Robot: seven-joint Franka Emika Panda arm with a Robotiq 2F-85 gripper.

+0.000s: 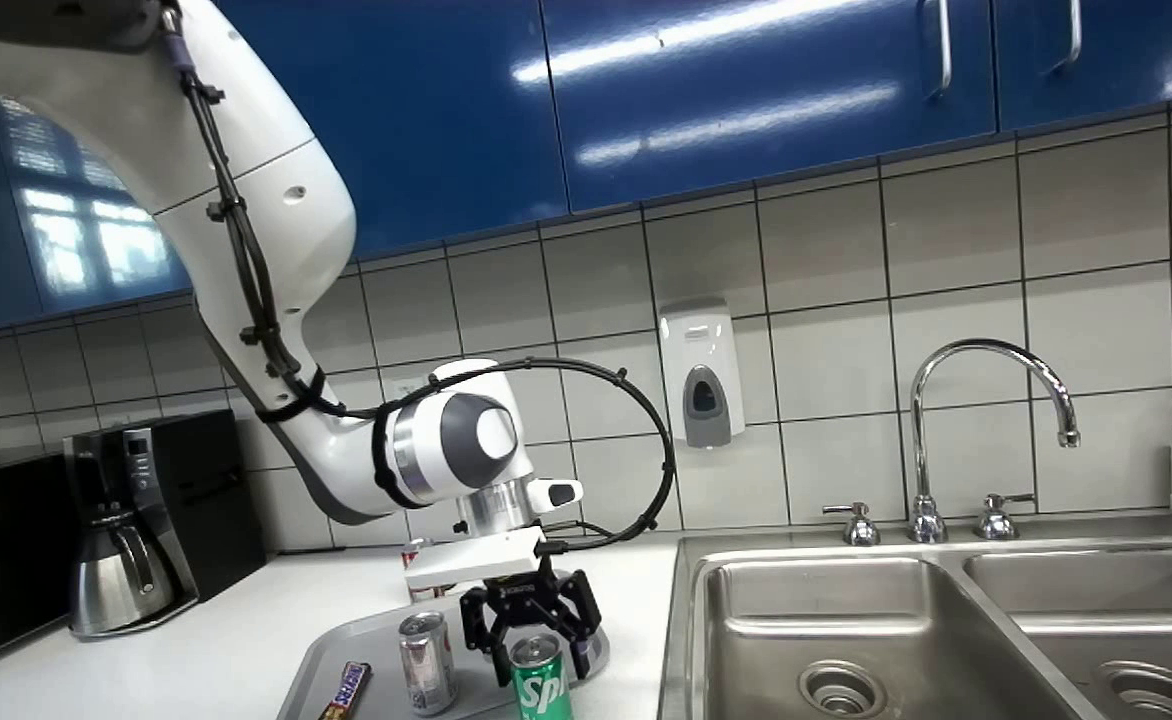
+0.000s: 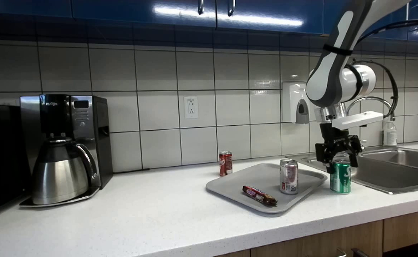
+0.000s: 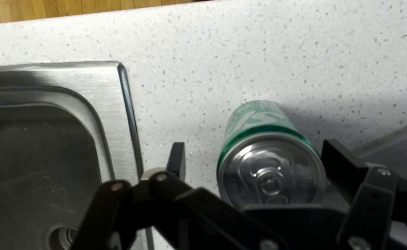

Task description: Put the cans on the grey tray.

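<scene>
The green can stands upright on the counter between the tray and the sink; it also shows in an exterior view and the wrist view. My gripper is open, pointing down, with its fingers on either side of the can's top. In the wrist view, the gripper has a gap left of the can; the right finger is close to it, contact unclear. The silvery grey can stands on the grey tray. The dark red can stands on the counter behind the tray.
A candy bar lies on the tray. The steel sink with its faucet is beside the green can. A coffee maker stands at the far side of the counter. A soap dispenser hangs on the tiled wall.
</scene>
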